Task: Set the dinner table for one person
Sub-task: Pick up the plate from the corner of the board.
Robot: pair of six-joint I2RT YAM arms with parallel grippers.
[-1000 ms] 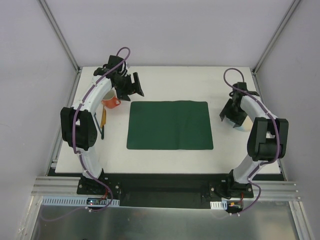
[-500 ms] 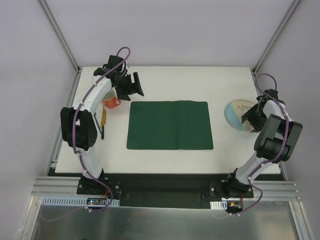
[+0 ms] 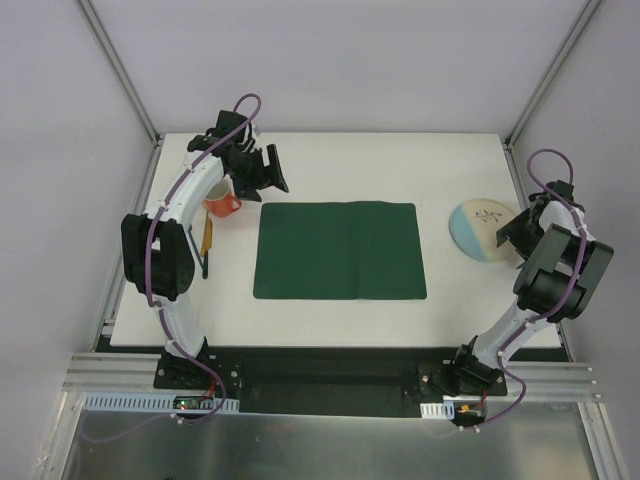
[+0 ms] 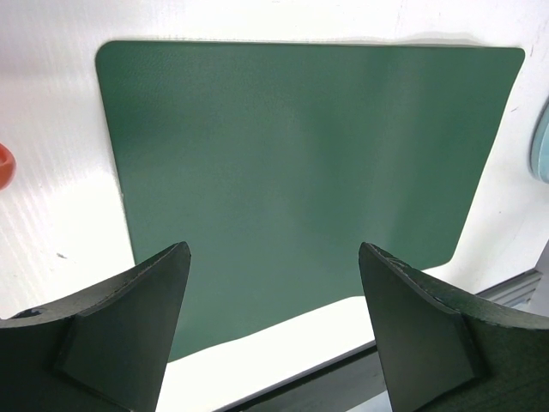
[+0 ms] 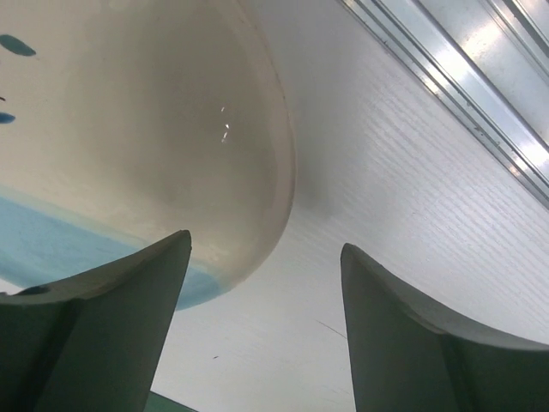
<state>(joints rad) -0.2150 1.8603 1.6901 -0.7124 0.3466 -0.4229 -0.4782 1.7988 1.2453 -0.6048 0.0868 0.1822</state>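
Note:
The white dinner table (image 3: 340, 165) holds a dark green placemat (image 3: 339, 250) in its middle, also filling the left wrist view (image 4: 300, 163). A cream and light-blue plate (image 3: 480, 229) lies at the right, seen close in the right wrist view (image 5: 129, 146). My right gripper (image 3: 512, 233) is open and empty at the plate's right rim, one finger over the plate and the other over bare table. My left gripper (image 3: 265, 175) is open and empty above the placemat's far left corner. An orange mug (image 3: 222, 204) and a yellowish utensil (image 3: 206, 238) lie at the left.
A dark utensil (image 3: 205, 262) lies beside the yellowish one near the left edge. The metal frame rail (image 5: 463, 77) runs along the table's right edge close to my right gripper. Grey walls enclose the table on three sides.
My right arm has swung out to the right, to the plate's right rim, which it still partly covers. The left arm has not moved.

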